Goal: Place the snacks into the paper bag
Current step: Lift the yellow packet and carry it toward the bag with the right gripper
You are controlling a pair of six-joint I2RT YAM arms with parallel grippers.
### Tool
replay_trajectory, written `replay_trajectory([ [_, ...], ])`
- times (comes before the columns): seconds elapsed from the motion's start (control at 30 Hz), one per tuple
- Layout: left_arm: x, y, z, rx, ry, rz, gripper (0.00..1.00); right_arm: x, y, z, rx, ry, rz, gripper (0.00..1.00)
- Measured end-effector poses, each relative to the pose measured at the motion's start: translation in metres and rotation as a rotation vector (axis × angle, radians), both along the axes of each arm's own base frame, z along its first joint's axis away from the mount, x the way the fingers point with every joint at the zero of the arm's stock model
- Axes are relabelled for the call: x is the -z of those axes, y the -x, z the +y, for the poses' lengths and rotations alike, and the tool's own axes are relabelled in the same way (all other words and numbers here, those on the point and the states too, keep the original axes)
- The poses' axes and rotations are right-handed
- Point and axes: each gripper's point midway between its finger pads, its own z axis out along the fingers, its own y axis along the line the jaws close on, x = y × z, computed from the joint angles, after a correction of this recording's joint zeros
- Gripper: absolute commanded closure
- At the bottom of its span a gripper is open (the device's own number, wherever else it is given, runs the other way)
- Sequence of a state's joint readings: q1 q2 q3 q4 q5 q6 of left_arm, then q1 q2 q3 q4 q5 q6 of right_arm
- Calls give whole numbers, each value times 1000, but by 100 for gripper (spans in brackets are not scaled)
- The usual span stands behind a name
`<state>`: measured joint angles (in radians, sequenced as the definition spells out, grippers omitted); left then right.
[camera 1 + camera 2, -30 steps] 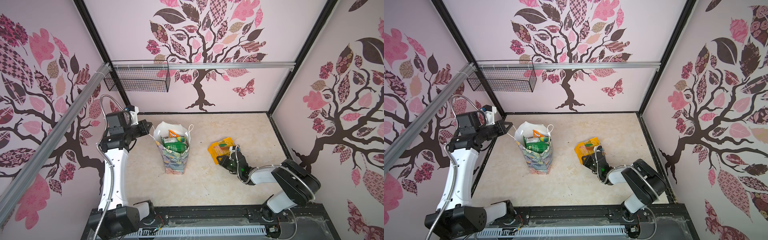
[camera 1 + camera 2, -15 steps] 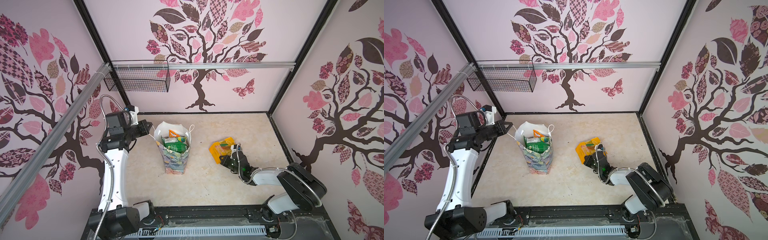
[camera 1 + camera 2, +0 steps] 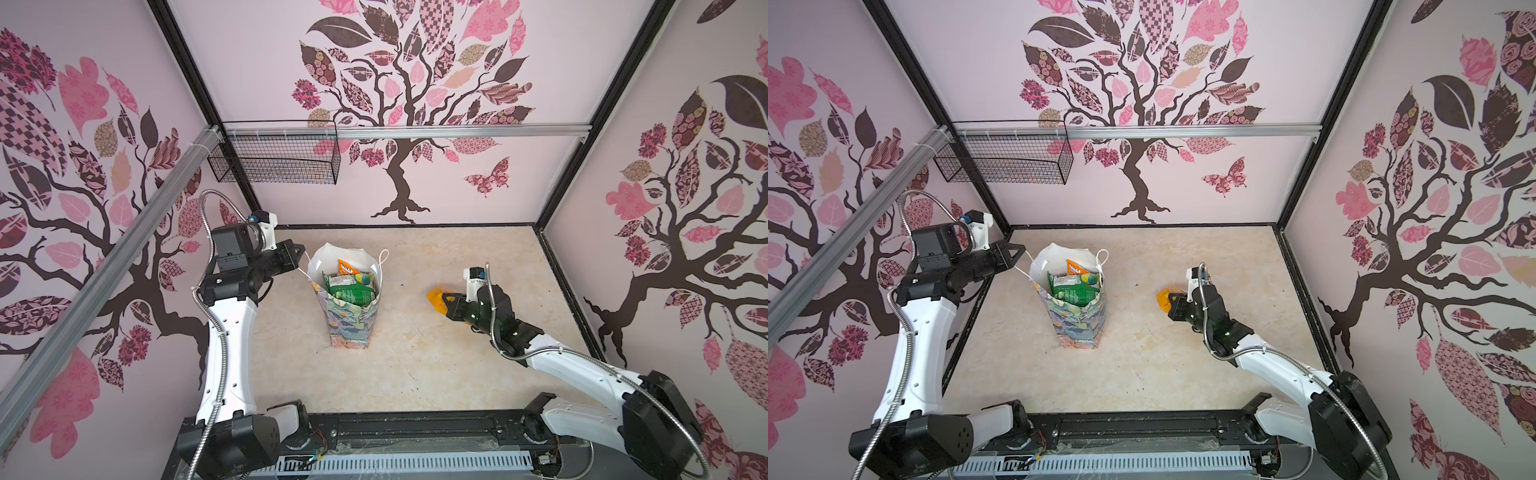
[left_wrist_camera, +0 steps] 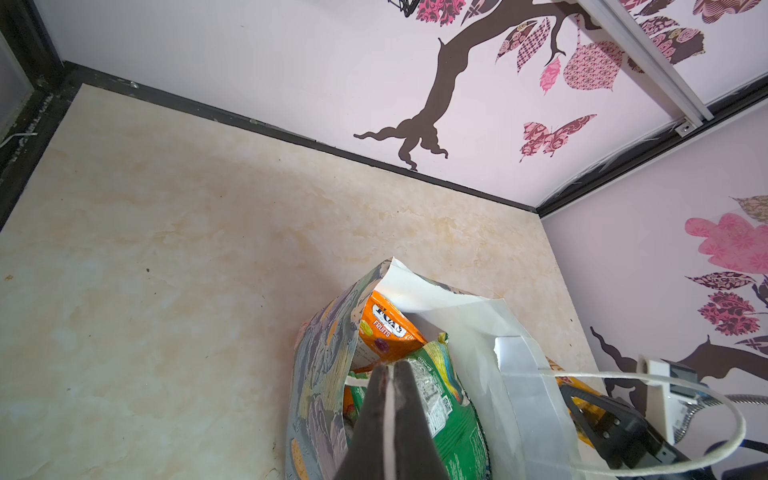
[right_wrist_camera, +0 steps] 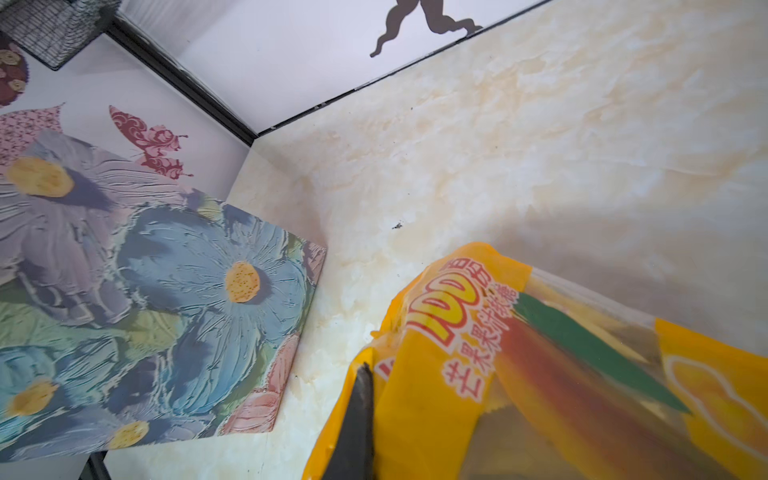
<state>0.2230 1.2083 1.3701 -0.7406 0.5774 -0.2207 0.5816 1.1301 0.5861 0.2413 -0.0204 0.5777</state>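
At 3 o'clock of the paper bag (image 3: 351,320), well apart from it, my right gripper (image 3: 446,305) is clamped on the yellow snack packet (image 3: 434,296). The packet's free end points toward 10 o'clock, its long axis roughly in line with my fingers. The bag stands upright, mouth up, with green (image 3: 351,286) and orange (image 3: 347,266) packets inside. My left gripper (image 3: 300,252), at the bag's 10 o'clock, pinches its cord handle (image 4: 388,424).

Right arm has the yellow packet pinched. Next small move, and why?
Probably lift it straight up: the right fingers are shut on the yellow packet, low beside the tall paper bag, whose mouth the left fingers hold open by a cord handle.
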Motion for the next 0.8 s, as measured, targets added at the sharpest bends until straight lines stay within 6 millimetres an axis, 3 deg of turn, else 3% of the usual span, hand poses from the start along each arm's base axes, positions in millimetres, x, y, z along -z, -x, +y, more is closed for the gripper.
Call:
replay_trajectory([
  [0.2, -1, 2, 0, 0, -2, -7, 100, -16, 6, -3, -17, 24, -29, 100],
  [0.33, -1, 2, -1, 0, -2, -8, 100, -39, 2, 0, -30, 34, -70, 100],
  [0.5, -1, 2, 0, 0, -2, -9, 100, -77, 1, 9, -55, 29, -127, 100],
  [0.8, -1, 2, 0, 0, -2, -9, 100, -167, 9, 28, -88, -12, -266, 100],
])
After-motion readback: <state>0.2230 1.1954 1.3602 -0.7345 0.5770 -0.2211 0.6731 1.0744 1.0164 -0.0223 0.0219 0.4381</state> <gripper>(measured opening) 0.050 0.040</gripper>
